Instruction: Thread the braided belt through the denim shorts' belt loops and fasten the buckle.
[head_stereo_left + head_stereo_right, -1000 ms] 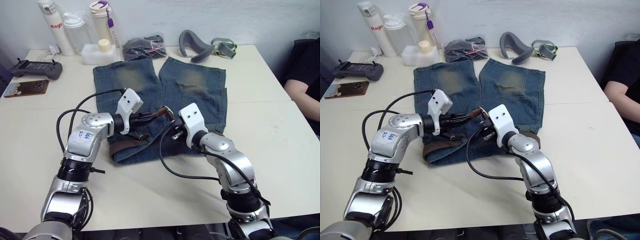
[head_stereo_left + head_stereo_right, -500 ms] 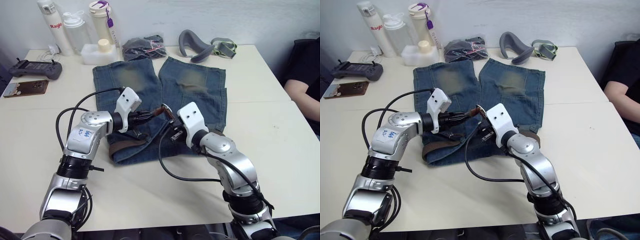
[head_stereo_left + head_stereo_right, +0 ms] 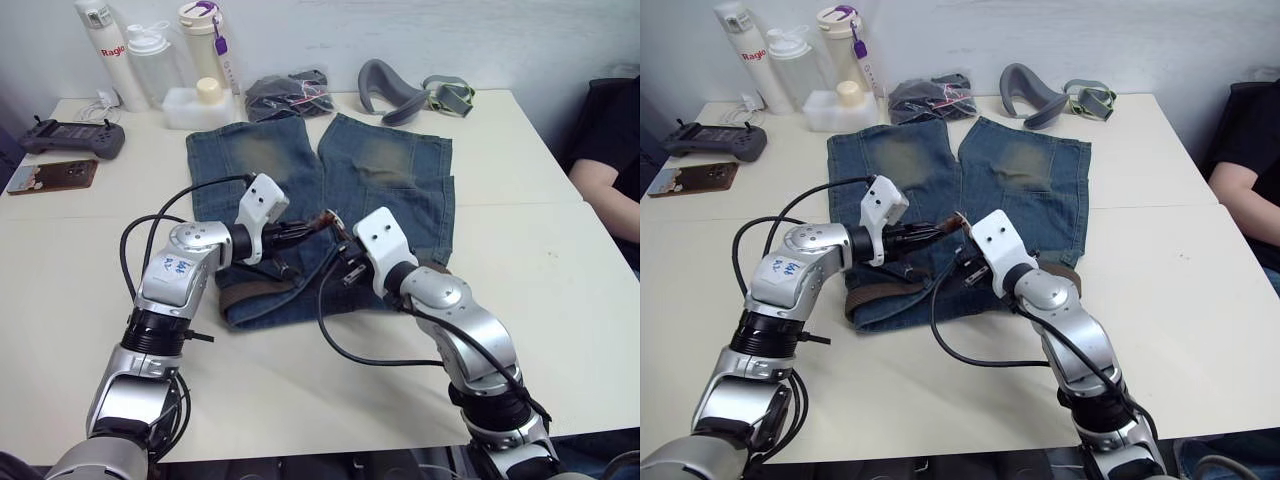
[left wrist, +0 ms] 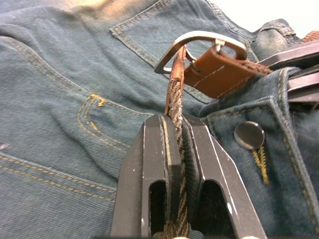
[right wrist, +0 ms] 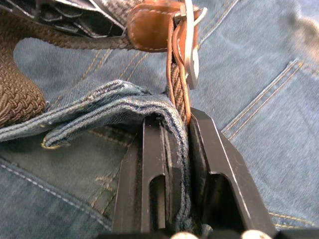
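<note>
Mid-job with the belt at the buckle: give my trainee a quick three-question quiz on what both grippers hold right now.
1. True or false: the left gripper is shut on the braided belt.
2. Besides belt, what cloth sits between the right gripper's fingers? A) denim shorts B) grey strap C) nothing
3. Fill in: the belt passes through the silver ____.

Key: 1 true; 2 A, the denim shorts; 3 buckle.

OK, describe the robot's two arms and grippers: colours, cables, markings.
Both arms are silver-grey metal with black joint rings. A white block sits at each wrist, and a loose black cable loops from there back along each arm. The left arm carries a white sticker with blue handwriting. The left gripper and right gripper each have two flat black fingers with slotted cut-outs near the base.
</note>
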`<state>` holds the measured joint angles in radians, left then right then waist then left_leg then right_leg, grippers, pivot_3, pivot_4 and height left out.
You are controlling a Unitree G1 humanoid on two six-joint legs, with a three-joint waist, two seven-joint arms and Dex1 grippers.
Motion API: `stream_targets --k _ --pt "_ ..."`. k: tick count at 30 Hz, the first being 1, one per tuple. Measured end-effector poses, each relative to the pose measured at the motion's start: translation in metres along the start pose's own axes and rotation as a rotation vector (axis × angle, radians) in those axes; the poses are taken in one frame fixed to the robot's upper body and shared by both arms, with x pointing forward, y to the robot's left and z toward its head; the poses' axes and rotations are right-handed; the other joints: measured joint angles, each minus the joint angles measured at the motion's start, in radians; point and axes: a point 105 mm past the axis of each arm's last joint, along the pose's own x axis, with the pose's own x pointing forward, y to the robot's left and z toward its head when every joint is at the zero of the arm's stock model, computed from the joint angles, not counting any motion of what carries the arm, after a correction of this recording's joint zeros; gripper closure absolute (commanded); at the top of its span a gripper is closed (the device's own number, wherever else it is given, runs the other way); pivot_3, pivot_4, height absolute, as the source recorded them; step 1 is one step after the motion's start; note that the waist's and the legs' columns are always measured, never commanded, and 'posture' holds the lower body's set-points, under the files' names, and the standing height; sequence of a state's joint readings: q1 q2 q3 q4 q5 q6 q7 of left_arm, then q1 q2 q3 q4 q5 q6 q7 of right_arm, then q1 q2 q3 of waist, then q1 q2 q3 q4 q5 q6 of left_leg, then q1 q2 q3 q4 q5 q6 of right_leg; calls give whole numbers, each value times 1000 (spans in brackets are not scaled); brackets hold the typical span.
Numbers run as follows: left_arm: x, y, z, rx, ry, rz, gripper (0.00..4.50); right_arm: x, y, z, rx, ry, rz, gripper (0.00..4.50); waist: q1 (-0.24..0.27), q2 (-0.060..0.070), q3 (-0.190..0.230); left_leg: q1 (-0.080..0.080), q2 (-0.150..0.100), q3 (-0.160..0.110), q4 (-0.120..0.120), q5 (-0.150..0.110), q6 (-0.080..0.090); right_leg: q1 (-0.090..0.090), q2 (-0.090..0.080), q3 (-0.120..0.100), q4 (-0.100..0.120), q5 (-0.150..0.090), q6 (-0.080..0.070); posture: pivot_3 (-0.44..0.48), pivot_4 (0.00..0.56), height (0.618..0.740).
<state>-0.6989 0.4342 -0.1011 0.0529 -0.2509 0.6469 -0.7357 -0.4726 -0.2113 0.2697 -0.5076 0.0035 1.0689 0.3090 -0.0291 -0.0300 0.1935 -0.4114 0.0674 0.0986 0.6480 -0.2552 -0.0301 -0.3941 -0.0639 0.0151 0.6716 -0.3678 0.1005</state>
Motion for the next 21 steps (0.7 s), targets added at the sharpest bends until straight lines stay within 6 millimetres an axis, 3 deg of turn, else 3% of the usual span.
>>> stream_targets --k 11,21 --pt "11 -9 1 0 -5 -32 4500 -4 -1 -3 -65 31 77 4483 1 0 0 0 0 0 0 0 0 0 0 0 -1 0 0 0 150 740" --pt "39 -26 -8 55 19 -133 4500 -13 -4 -19 -182 130 182 4483 2 0 0 0 0 0 0 -1 1 0 0 0 -2 0 0 0 150 740"
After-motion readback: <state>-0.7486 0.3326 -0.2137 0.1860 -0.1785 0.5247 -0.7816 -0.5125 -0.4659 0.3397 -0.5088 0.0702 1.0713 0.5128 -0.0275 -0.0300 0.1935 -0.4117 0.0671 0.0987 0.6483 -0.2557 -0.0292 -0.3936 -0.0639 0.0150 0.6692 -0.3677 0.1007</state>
